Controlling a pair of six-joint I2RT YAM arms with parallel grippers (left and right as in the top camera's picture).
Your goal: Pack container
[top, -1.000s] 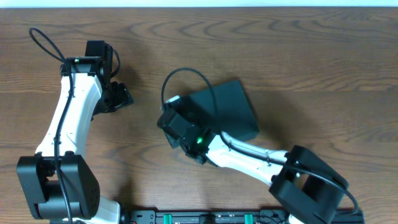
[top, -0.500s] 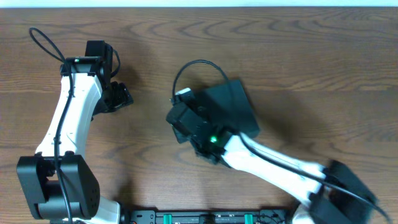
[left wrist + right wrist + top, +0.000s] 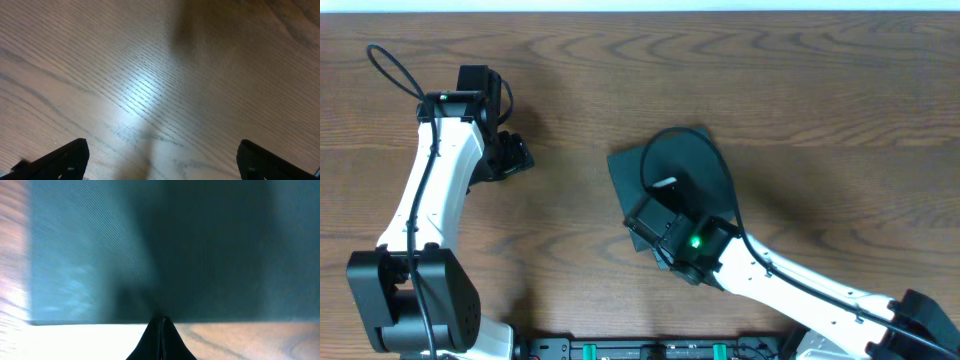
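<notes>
The box (image 3: 700, 200) sits on the worktop (image 3: 820, 100), just right of centre. The right hand (image 3: 162, 329) is clenched at its edge; the left hand (image 3: 513, 155) hangs released, far left.

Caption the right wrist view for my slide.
Right gripper, shut, at the edge of the teal box on the table.

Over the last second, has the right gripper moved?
Yes. Overhead, the right gripper has moved rightward and down the picture, farther from the motionless left arm.
</notes>
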